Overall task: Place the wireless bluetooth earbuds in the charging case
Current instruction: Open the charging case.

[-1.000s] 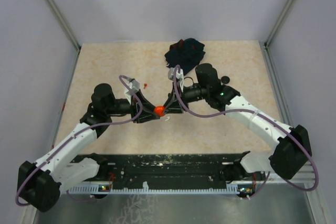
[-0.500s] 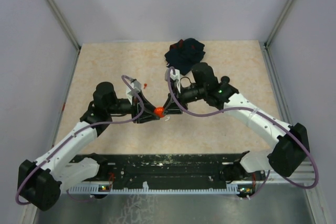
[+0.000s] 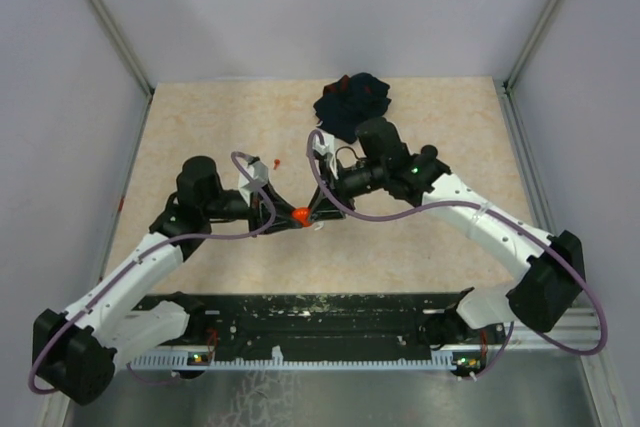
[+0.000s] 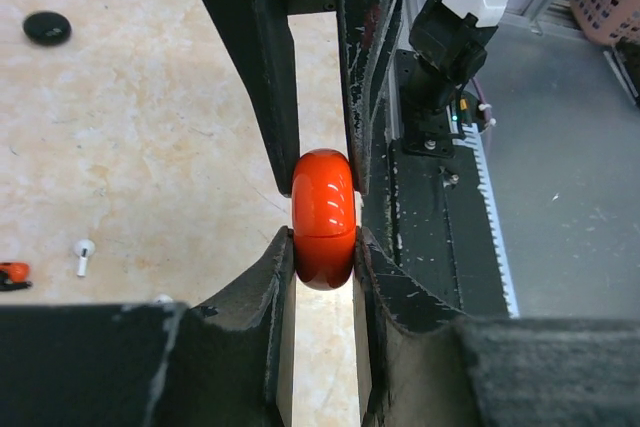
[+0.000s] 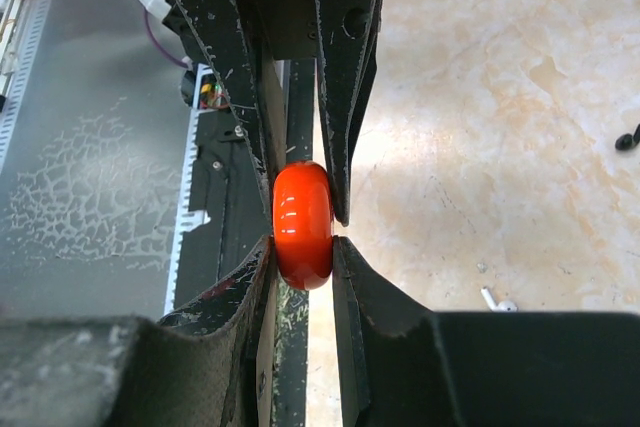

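Grip state: clamps orange-red charging case from opposite sides with left end effector and right end effector, both closed on it, near table centre. Shows white earbud loose on table nearby.

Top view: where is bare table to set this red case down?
Bare: the far corners of the table either side of the cloth, and the near strip along the rail. Crowded: the middle, where the left claw and right claw both pinch the case, with a white earbud lying close by.
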You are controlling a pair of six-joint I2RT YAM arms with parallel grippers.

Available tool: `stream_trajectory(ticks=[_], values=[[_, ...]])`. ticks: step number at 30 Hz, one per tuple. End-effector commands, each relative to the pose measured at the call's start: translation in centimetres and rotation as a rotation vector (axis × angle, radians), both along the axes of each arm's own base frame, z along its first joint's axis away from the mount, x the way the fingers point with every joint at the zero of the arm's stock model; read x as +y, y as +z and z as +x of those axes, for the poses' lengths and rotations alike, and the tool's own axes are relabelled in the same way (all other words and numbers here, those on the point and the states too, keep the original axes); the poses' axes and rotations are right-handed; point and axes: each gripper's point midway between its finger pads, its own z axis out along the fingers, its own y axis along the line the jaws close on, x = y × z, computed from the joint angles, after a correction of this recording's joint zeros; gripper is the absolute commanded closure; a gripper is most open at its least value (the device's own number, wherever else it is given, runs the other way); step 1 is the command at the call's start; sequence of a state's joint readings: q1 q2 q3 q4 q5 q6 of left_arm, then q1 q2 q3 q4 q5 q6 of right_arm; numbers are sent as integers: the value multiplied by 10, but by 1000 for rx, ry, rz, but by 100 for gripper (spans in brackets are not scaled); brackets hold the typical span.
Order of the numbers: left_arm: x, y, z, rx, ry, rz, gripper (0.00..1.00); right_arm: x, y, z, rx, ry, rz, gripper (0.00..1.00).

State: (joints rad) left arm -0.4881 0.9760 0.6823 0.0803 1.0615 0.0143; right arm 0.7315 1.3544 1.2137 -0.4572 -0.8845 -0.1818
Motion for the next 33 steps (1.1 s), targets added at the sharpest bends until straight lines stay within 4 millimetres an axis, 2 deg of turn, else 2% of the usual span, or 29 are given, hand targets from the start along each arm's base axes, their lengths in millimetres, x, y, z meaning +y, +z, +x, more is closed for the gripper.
stream_trajectory(ticks=[1,4,16,33], values=[[3,21,-11,-197,-56,-49,99,4,25,12,-100,-36,33,94],[5,21,-14,-228,-58,-62,99,4,31,16,-120,-58,43,88],[8,19,-16,-246,-53,-54,99,1,44,38,-117,-182,87,83],[10,16,-11,-247,-11,-23,99,-5,45,65,-70,-312,124,75]])
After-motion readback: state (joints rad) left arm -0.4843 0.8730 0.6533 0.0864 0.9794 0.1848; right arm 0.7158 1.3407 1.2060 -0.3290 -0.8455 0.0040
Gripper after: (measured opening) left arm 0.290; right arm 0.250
